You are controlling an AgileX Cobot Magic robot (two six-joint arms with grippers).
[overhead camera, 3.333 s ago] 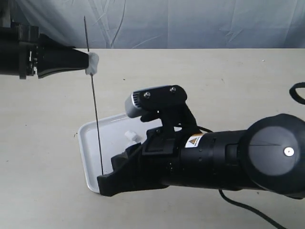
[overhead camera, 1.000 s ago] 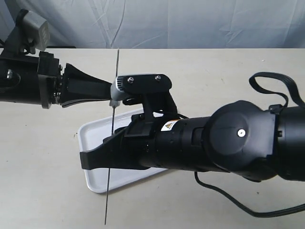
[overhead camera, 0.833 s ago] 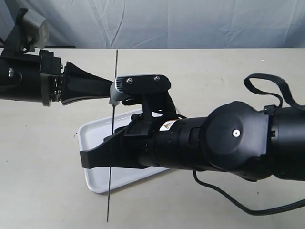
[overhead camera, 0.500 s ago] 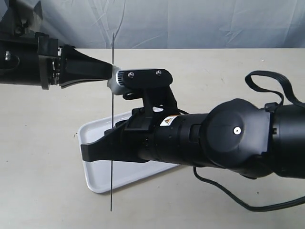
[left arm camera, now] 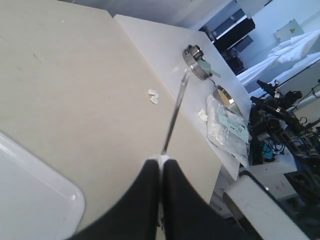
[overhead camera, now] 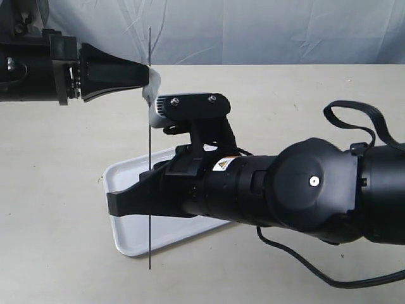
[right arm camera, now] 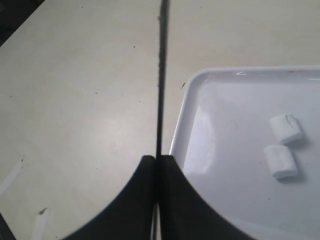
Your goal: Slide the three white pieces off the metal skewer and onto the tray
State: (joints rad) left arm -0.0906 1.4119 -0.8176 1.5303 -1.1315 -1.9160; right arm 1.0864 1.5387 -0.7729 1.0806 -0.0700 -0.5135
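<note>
The metal skewer [overhead camera: 149, 164] stands upright, its lower end hanging just past the tray's [overhead camera: 126, 237] front rim. My right gripper [overhead camera: 142, 202] is shut on the skewer [right arm camera: 161, 75] partway up. My left gripper [overhead camera: 147, 75] is shut on one white piece [overhead camera: 152, 87] threaded near the skewer's upper end. In the left wrist view a sliver of that piece [left arm camera: 163, 159] shows between the shut tips of the left gripper [left arm camera: 161, 163], with the skewer [left arm camera: 174, 115] running on beyond. Two white pieces [right arm camera: 285, 128] [right arm camera: 280, 161] lie loose in the tray [right arm camera: 230, 200].
The right arm's bulky black body [overhead camera: 285, 196] hides most of the tray, and a black cable [overhead camera: 354, 114] loops behind it. At the table's far end lie a round metal part [left arm camera: 195, 54], a plastic bag [left arm camera: 227, 122] and small white scraps [left arm camera: 153, 96].
My left gripper has risen together with the skewer and the white piece, still near the top end. The skewer's lower tip has lifted slightly, and the right gripper has closed on it.
</note>
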